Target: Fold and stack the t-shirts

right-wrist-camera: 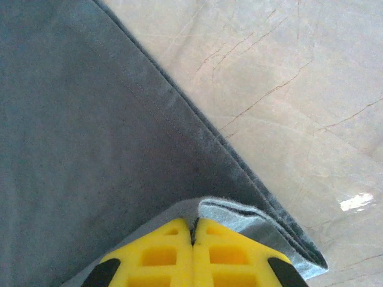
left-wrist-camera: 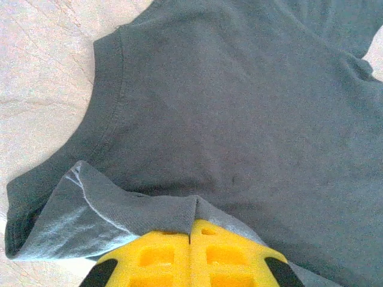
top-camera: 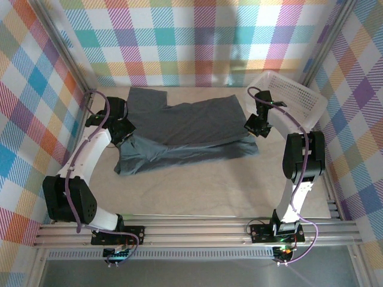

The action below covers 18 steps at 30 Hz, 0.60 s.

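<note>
A dark slate-grey t-shirt (top-camera: 191,128) lies across the middle of the table, its near half lifted and partly folded over. My left gripper (top-camera: 124,133) is shut on the shirt's left edge near the sleeve; the left wrist view has yellow fingers (left-wrist-camera: 161,257) pinching a fold of grey cloth (left-wrist-camera: 143,209) above the spread shirt (left-wrist-camera: 239,107). My right gripper (top-camera: 256,127) is shut on the shirt's right edge. In the right wrist view its yellow fingers (right-wrist-camera: 227,254) clamp the hem (right-wrist-camera: 239,212), with the flat shirt (right-wrist-camera: 78,137) below.
A white mesh basket (top-camera: 293,95) stands at the back right, close behind the right arm. Plaid walls enclose the beige table (top-camera: 197,191), which is bare in front of the shirt. An aluminium rail (top-camera: 197,230) runs along the near edge.
</note>
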Tool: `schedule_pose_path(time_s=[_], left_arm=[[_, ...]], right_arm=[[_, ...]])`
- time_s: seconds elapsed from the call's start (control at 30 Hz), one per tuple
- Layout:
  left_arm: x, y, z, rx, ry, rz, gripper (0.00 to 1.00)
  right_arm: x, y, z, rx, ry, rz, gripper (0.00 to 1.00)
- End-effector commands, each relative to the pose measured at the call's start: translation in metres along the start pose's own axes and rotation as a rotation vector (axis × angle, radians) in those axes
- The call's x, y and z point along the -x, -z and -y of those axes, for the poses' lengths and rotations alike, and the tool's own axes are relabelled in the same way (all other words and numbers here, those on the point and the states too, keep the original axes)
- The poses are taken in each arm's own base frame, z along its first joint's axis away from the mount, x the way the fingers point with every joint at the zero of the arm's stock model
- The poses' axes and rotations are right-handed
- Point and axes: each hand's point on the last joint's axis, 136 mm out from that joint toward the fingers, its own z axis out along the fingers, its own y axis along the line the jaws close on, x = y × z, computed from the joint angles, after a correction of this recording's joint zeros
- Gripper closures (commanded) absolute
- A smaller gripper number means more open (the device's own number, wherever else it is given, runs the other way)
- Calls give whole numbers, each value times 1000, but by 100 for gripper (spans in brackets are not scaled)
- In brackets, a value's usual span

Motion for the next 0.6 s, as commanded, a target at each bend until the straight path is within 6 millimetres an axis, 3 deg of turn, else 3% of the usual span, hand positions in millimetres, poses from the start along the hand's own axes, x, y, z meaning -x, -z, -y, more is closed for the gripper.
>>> schedule_pose_path(time_s=[0.0, 0.57], left_arm=[[13, 0, 4, -11, -10, 24, 100], [19, -14, -22, 81, 19, 37, 100]], right_arm=[[6, -3, -4, 14, -11, -3, 100], [17, -15, -16, 21, 19, -18, 100]])
